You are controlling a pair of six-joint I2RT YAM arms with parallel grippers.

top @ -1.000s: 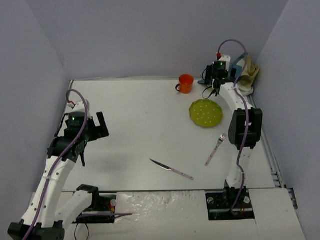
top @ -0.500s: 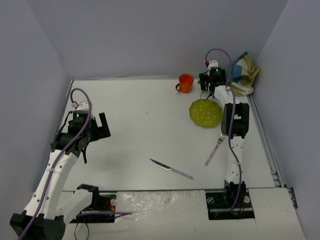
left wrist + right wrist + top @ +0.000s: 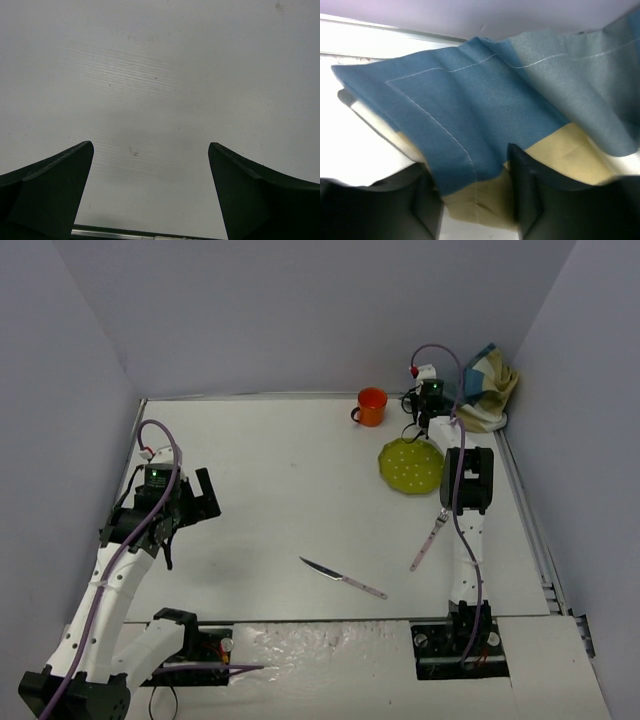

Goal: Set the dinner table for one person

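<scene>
Filling most of the overhead view, the white dinner table [image 3: 290, 490] spreads wide. A bunched blue-and-tan placemat [image 3: 470, 115] sits at upper right, one fold grasped by the right claw [image 3: 475, 200]. The left claw [image 3: 150, 145] hangs released at left. A green plate [image 3: 411, 465] lies right of centre, with an orange mug [image 3: 371, 406] above it and a knife [image 3: 343, 578] and fork [image 3: 430, 538] below.
</scene>
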